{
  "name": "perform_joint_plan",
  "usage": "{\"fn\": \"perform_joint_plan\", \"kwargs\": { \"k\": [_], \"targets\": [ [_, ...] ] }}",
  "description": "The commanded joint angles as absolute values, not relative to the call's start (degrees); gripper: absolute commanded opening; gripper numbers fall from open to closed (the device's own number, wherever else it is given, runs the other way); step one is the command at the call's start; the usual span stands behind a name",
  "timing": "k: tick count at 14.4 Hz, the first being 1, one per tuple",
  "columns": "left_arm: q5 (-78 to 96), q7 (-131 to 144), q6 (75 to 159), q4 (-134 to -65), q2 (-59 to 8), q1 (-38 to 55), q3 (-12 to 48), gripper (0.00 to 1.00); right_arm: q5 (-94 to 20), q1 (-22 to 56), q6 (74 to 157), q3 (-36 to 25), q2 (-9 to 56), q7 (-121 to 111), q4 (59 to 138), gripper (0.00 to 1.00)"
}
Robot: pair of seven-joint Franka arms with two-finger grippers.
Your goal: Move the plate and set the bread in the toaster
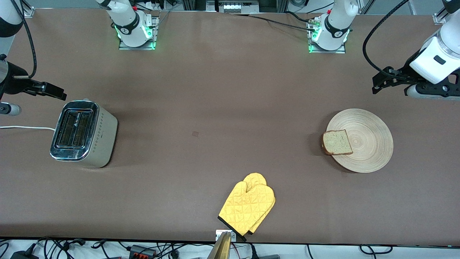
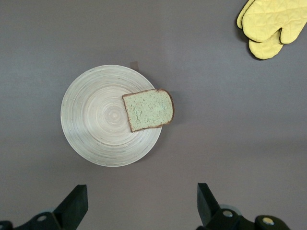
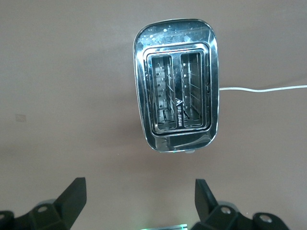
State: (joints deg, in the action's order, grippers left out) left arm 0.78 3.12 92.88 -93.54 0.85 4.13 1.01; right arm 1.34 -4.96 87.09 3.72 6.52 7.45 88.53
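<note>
The light-wood plate [image 1: 373,136] lies toward the left arm's end of the table. The bread [image 1: 337,142] lies flat on the plate's rim on the side toward the right arm's end and overhangs it a little. The toaster [image 1: 84,133] stands upright toward the right arm's end, both slots empty. My left gripper [image 1: 377,83] hangs open and empty over bare table beside the plate [image 2: 96,120] and bread [image 2: 148,109]; its wrist view shows it [image 2: 141,191] wide open. My right gripper [image 1: 59,94] hangs open and empty over bare table beside the toaster [image 3: 176,86], as its wrist view [image 3: 139,186] shows.
A yellow quilted oven mitt [image 1: 248,207] lies near the table's front edge, midway along it, and shows in the left wrist view [image 2: 271,24]. The toaster's white cord [image 1: 25,127] runs off the right arm's end of the table.
</note>
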Motion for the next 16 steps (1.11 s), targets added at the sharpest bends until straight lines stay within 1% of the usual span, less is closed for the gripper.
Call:
{"fn": "perform_joint_plan", "kwargs": {
  "k": [1,16],
  "targets": [
    [1.7,2.9,91.3,-91.9,0.6,3.7,1.1,1.00,1.2,-5.4,86.1,4.0,7.0,7.8,87.4,1.00],
    [1.7,2.9,90.5,-91.8,0.6,3.7,1.1,1.00,1.1,-5.3,86.0,4.0,7.0,7.9,87.4,1.00]
  ]
}}
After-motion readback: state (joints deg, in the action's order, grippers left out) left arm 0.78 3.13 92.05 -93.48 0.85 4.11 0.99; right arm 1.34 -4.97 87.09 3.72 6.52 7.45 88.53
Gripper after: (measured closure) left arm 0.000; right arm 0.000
